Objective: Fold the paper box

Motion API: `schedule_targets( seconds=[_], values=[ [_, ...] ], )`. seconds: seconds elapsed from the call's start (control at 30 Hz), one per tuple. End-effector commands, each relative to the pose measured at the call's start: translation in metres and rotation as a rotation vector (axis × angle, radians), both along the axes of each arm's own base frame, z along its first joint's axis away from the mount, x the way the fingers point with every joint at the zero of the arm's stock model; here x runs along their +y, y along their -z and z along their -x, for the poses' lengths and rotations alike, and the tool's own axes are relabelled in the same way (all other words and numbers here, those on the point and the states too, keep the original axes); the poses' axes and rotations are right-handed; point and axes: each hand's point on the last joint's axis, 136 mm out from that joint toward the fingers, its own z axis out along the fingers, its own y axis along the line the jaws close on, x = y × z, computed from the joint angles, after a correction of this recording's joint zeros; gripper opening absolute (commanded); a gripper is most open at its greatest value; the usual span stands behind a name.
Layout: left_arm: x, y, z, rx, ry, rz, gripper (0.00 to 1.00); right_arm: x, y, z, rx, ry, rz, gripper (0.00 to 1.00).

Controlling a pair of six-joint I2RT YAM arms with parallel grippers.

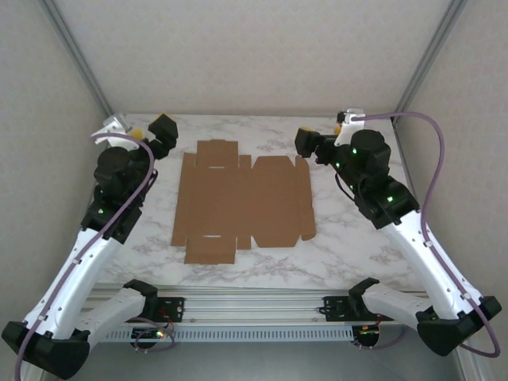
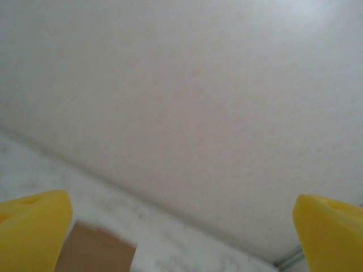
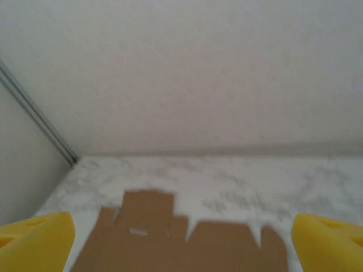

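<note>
The left arm reaches up the left side of the table [image 1: 143, 238], its left gripper [image 1: 159, 133] held in the air near the far-left corner, just beside the box and not touching it. In the left wrist view its yellow fingers [image 2: 34, 229] stand wide apart with nothing between them, and a brown corner of cardboard shows low in the frame.

The paper box [image 1: 238, 202] lies flat and unfolded in the middle of the marble table. Its longer run goes left to right. The tall panel with slots and end flaps is at the left, and the notched tabs point to the far and near sides.

The right gripper [image 1: 308, 143] hangs just beyond the box's far-right corner, clear of it. In the right wrist view its yellow fingers [image 3: 326, 243] are likewise spread wide and empty, with the box on the table ahead.
</note>
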Motion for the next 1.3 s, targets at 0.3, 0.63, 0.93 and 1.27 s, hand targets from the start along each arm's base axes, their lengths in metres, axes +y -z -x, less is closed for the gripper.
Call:
schedule_targets(
  seconds=[0.3, 0.63, 0.93, 1.27],
  values=[
    [-0.102, 0.251, 0.029, 0.715, 0.256, -0.013, 0.95, 0.056, 0.220, -0.024, 0.606, -0.157, 0.265, 0.70],
    [-0.125, 0.321, 0.031, 0.882, 0.306, -0.005, 0.00, 0.060, 0.312, -0.058, 0.795, -0.128, 0.416, 0.00],
    [-0.120, 0.372, 0.021, 1.067, 0.206, -0.072, 0.00, 0.052, 0.347, -0.072, 0.928, -0.116, 0.438, 0.00],
    [-0.119, 0.396, -0.022, 1.118, 0.148, -0.020, 0.00, 0.025, 0.381, -0.053, 1.033, -0.039, 0.527, 0.00]
  ],
)
